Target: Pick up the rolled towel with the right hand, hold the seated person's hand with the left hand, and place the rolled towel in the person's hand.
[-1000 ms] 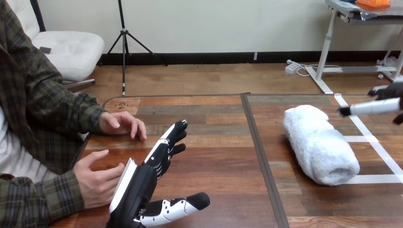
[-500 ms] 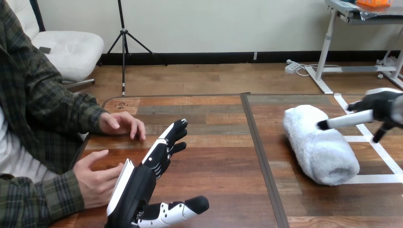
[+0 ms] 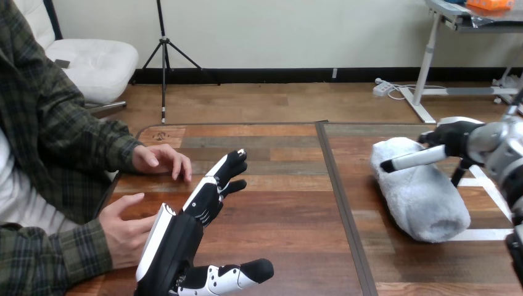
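Head view. Robot hands counted: two.

The right hand [image 3: 459, 137] was at the far right, unclenched, above the far end of the rolled towel [image 3: 419, 197]. Its straight white thumb [image 3: 413, 159] lay across the top of the roll, pointing left, and a dark finger [image 3: 457, 174] pointed down on the roll's right side. Nothing was curled round the towel.

The left hand [image 3: 176, 240] was at the near left, released. Its black-and-white jointed fingers [image 3: 223, 174] were stretched toward the far side, its thumb [image 3: 228, 277] was spread out to the right, and the white shell on its back faced left. It held nothing.

Towels: one. It was white, fluffy and rolled into a thick cylinder. It lay on the right half of the table [image 3: 277, 203], running from far left to near right, with strips of white tape [image 3: 487, 234] beside it.

Person's hands: two, both at the left.
- The far hand [image 3: 161, 161] rested palm down on the wood, apart from the left hand's fingertips.
- The near hand [image 3: 126, 231] stood on its edge just beside the left hand's white shell. I cannot tell whether they touched.

Table: brown wooden planks in mixed tones, divided by one dark seam [image 3: 336, 185] running near to far. A small mark [image 3: 159, 135] at the far left corner was too small to read.
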